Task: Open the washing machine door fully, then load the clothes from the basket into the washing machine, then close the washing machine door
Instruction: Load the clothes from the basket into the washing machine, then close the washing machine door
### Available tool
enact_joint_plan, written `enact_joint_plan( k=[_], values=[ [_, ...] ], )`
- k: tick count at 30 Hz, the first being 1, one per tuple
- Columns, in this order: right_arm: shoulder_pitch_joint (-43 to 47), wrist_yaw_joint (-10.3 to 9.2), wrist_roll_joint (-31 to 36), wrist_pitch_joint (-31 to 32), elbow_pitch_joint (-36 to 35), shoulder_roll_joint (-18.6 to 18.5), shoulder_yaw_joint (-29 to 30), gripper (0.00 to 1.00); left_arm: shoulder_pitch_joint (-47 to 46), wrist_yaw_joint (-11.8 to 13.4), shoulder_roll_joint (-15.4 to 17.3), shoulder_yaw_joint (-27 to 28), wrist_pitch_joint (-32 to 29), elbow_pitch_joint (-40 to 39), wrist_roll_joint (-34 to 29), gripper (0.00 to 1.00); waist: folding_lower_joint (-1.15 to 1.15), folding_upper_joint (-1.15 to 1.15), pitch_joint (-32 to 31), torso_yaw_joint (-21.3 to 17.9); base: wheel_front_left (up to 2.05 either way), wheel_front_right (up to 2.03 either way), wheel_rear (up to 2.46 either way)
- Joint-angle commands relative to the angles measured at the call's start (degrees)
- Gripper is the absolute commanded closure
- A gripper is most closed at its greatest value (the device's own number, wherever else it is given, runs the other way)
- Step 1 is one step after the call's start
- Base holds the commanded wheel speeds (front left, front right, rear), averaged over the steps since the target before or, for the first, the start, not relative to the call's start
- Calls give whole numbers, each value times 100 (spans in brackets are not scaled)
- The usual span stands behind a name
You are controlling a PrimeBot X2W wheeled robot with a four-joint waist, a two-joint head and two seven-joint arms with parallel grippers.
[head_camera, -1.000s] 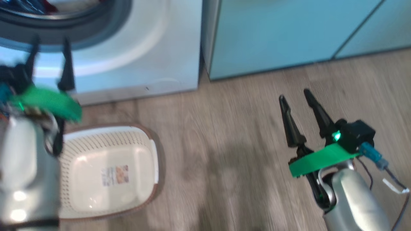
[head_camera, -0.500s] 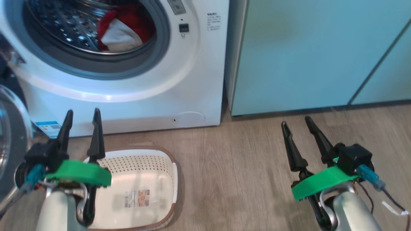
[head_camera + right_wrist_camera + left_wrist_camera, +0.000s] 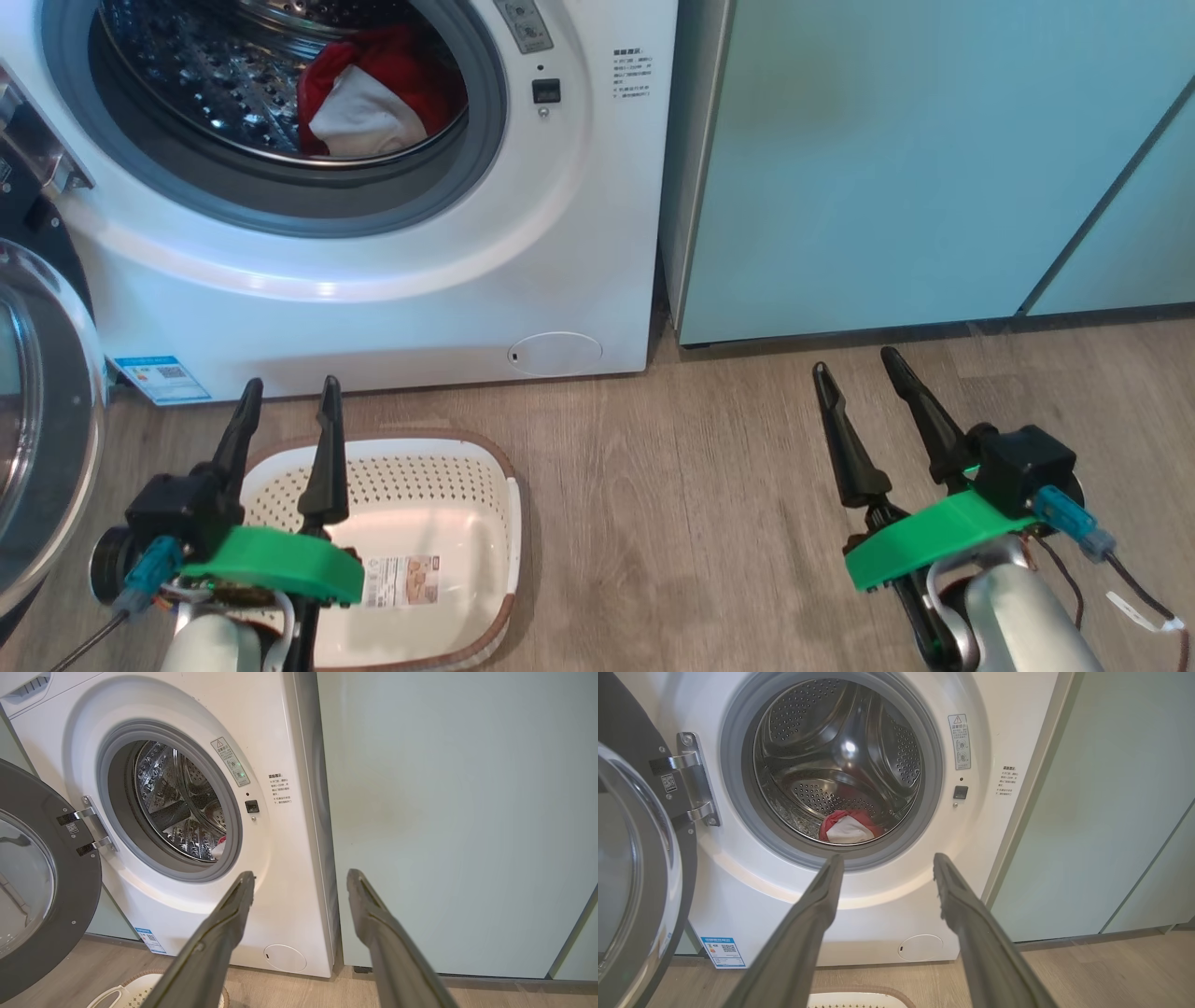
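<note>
1. Closing looks like the step left: the clothes (image 3: pixel 373 93) lie inside the drum (image 3: pixel 205 84) of the washing machine (image 3: pixel 373 308), upper left of frame. The basket (image 3: pixel 448 541) sits bare at lower left.
2. The washing machine door (image 3: pixel 42 429) stands swung out at the far left edge, its hinge toward the machine. It lies left of the left pincer (image 3: pixel 290 387), the nearer arm.
3. Both gape wide, holding nothing. The right pincer (image 3: pixel 853 360) hovers at lower right over the floor (image 3: pixel 672 523), before the teal cabinets (image 3: pixel 887 168).
4. The basket lies just under the left pincer, perhaps near the door's sweep.
</note>
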State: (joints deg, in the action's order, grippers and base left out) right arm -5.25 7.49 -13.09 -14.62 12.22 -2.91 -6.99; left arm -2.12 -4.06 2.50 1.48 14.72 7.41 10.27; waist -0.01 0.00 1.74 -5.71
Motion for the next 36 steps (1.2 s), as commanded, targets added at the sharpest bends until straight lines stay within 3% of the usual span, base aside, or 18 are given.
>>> enact_joint_plan(
  k=[1,14,36],
  values=[
    [-124,0,-3,-38,-210,3,-126,0,-116,61,40,139,28,-221,31,0,1,0,9,-7,0,0,0],
    [-144,0,10,-38,-186,3,-140,0,-114,194,39,99,28,-237,35,0,1,0,37,-26,0,0,0],
    [-154,0,21,-38,-152,3,-147,0,-179,106,38,54,28,-75,151,0,1,0,26,-9,-27,27,0]
  ],
)
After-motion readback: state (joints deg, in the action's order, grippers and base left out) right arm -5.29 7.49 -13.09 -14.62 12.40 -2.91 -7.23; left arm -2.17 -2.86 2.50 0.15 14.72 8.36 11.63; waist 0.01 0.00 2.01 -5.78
